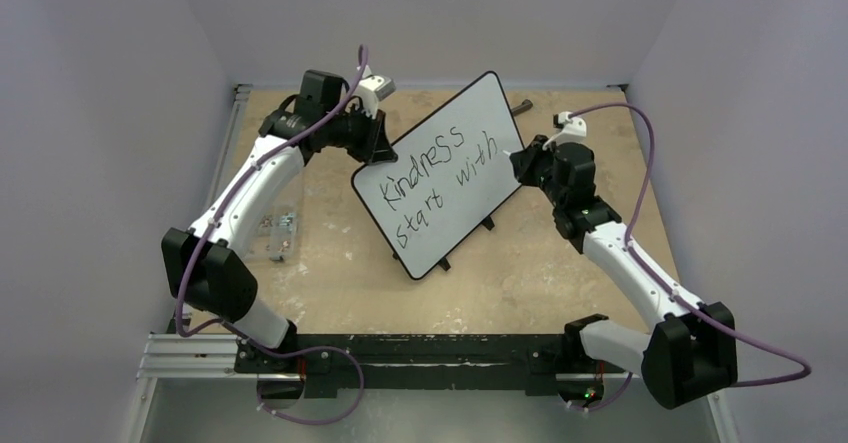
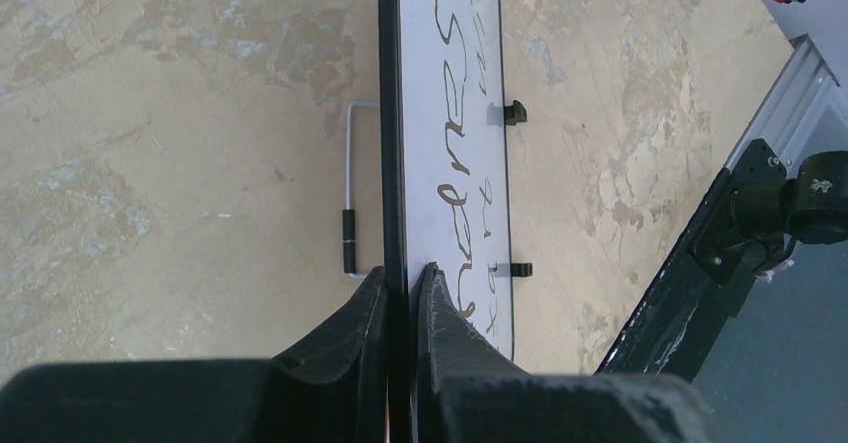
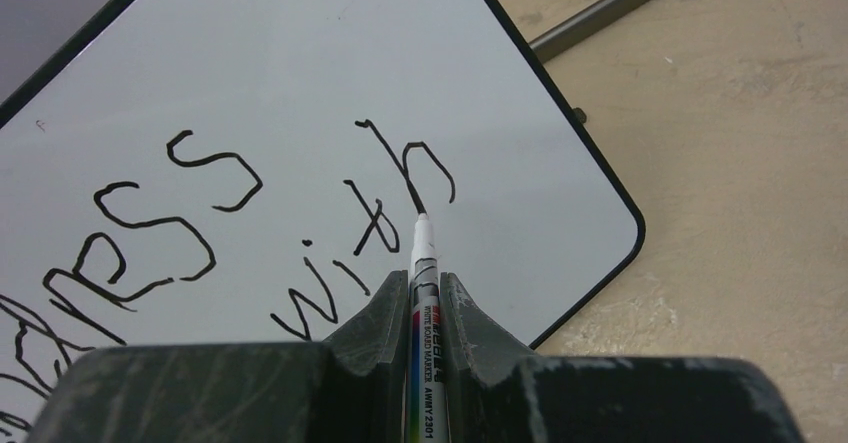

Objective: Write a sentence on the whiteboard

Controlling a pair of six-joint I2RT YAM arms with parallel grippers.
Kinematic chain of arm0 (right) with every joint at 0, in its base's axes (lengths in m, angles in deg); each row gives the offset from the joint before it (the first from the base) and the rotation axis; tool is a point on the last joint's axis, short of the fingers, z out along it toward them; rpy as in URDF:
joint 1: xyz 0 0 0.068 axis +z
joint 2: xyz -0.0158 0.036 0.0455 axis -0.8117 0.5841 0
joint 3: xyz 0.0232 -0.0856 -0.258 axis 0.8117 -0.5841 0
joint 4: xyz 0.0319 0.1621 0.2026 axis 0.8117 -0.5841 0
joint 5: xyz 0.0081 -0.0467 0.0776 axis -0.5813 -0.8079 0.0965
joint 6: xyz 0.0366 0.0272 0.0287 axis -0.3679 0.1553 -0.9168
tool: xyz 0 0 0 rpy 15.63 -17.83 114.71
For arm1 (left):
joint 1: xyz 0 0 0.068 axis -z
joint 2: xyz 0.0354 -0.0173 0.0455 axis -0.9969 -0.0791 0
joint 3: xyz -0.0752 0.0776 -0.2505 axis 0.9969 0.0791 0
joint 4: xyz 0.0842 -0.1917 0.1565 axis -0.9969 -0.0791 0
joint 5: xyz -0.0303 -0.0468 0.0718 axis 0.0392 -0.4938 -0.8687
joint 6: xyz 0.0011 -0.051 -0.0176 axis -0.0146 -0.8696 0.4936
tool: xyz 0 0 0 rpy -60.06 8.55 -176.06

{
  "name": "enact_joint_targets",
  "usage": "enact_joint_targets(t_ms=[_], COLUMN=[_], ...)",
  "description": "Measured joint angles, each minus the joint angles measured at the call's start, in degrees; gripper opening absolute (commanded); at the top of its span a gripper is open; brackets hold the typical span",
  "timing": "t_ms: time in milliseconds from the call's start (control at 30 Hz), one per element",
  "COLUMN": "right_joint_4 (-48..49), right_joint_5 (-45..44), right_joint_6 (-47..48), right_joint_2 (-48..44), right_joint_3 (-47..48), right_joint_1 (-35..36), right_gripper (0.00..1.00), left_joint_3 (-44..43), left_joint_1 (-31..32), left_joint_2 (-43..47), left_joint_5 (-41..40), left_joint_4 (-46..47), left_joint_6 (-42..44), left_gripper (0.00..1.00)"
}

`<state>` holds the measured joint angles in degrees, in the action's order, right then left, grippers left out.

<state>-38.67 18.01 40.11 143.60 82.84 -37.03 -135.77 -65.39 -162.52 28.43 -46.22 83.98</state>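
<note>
One whiteboard (image 1: 476,108) stands propped near the middle of the worktop (image 1: 330,273), turned at an angle, with its face towards the right arm. The sentence (image 1: 425,165) is in black, three words in two lines: "Kindness" above "start with". The left gripper (image 2: 403,278) pinches the board's black rim, one finger on the written face and one on the back. The right gripper (image 3: 425,285) is pressed together on one whiteboard marker (image 3: 424,263), which points forward between the fingers. Its tip is held off the board, near the "h" in "with". Two small black feet (image 2: 514,112) jut from the board's lower edge onto the worktop. Behind the board are one bent wire stand (image 2: 349,193) and one dark rod (image 3: 597,12) lying on the worktop.
</note>
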Motion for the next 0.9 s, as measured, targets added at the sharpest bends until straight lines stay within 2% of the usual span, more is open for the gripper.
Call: enact_joint_targets(t_ms=[333, 600, 900], right_joint_4=[-2.6, -2.6, -1.9], right_joint_5=[9.6, 19.7, 23.4], right_joint_6=[0.0, -0.1, -0.1], right_joint_2=[-4.5, -5.5, -6.1], right_joint_3=[-2.1, -4.5, -9.2], right_joint_1=[0.0, 0.5, 7.9], right_gripper=[0.0, 0.0, 0.0], left_joint_3=[5.0, 5.8, 5.9], left_joint_1=[0.0, 0.0, 0.3], left_joint_2=[4.5, 5.0, 5.0], left_joint_5=[-0.9, -1.3, -2.8], left_joint_4=[2.8, 3.8, 4.2], left_joint_6=[-0.5, -0.7, -1.2], left_gripper=[0.0, 0.0, 0.0])
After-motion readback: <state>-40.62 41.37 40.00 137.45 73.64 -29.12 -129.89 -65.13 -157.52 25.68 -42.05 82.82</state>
